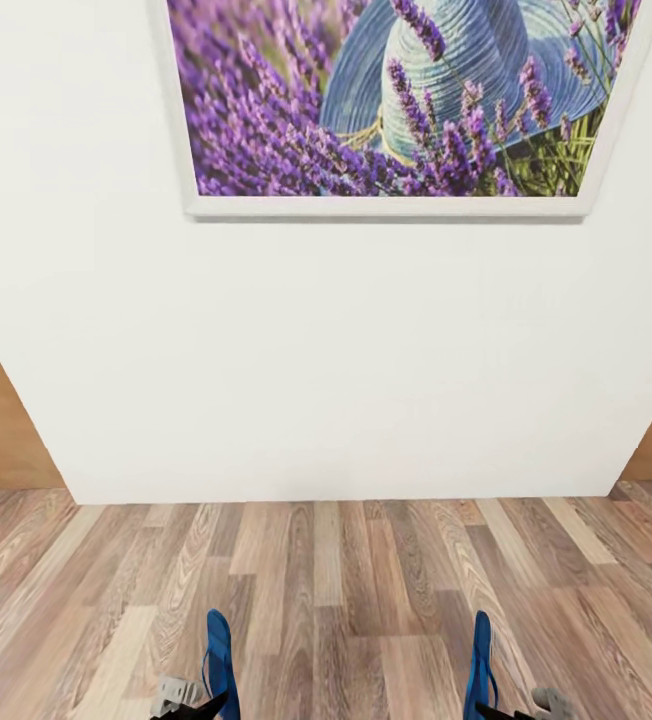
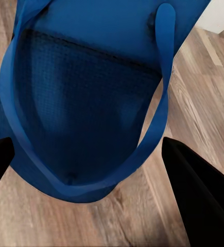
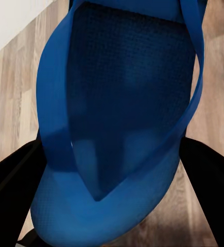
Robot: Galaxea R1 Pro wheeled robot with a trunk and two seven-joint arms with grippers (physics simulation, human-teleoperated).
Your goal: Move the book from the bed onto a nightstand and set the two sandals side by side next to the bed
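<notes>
sandals (image 1: 220, 662) (image 1: 482, 660) held edge-up in head view; wrist views reveal straps (image 2: 160, 103).

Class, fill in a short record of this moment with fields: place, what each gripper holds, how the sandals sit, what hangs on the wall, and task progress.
place: wood floor facing a white wall
left gripper: shut on left sandal
right gripper: shut on right sandal
sandal pose: both held on edge, heels pointing toward the wall, apart from each other
wall: framed lavender picture
progress: sandals not yet set down
</notes>
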